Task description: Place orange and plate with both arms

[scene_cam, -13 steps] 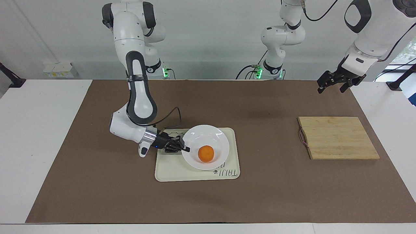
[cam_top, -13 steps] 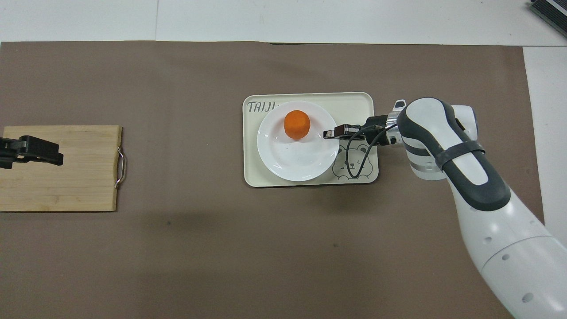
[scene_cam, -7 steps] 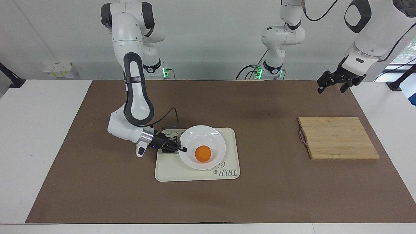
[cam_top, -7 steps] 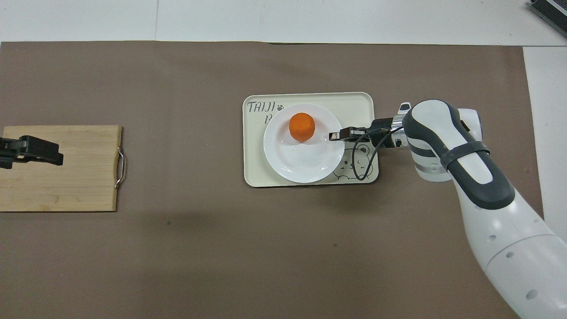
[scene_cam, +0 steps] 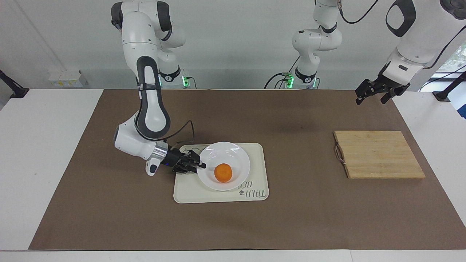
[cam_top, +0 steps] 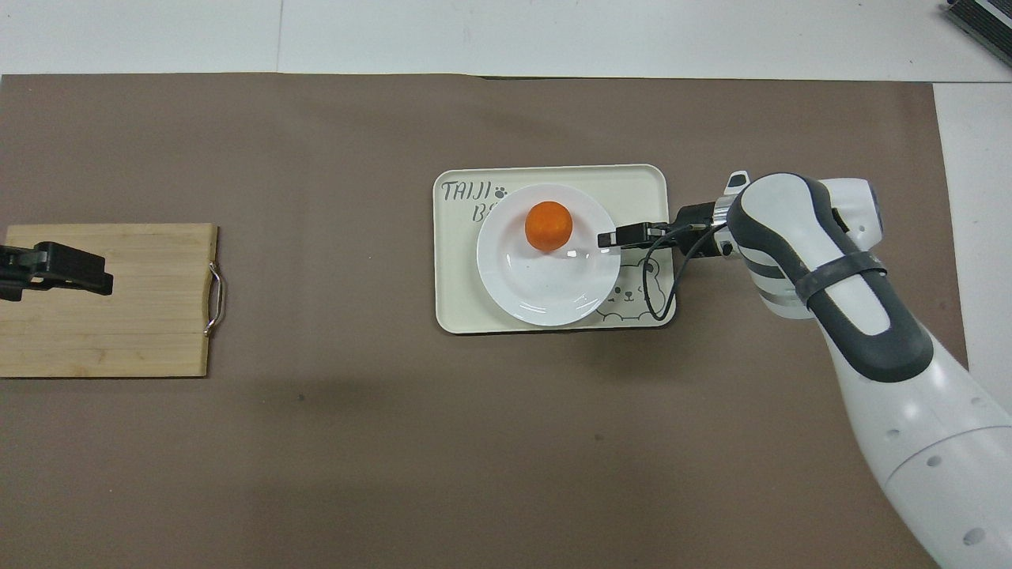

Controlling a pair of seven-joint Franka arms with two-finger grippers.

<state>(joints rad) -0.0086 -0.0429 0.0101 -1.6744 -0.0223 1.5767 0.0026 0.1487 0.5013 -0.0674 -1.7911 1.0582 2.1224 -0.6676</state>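
The white plate (scene_cam: 230, 154) rests on the cream bear-print tray (scene_cam: 189, 190) in the middle of the table. The orange (scene_cam: 222, 173) sits in the plate, toward its edge farther from the robots. My right gripper (scene_cam: 199, 166) reaches in low from the right arm's end and is half open, letting go of the plate's rim. In the overhead view the right gripper (cam_top: 609, 237) overlaps the rim of the plate (cam_top: 545, 294), with the orange (cam_top: 549, 226) beside it. My left gripper (scene_cam: 371, 100) hangs open and empty, high over the mat near the cutting board, and waits.
A bamboo cutting board (scene_cam: 378, 154) with a small metal handle lies toward the left arm's end; in the overhead view the left gripper (cam_top: 91, 276) covers part of it (cam_top: 134, 324). A brown mat (scene_cam: 291, 218) covers the table. The tray (cam_top: 455, 304) lies mid-table.
The right gripper has drawn back toward the right arm's end with the plate, and the plate with the orange has slid a little across the tray. The left arm has not moved.
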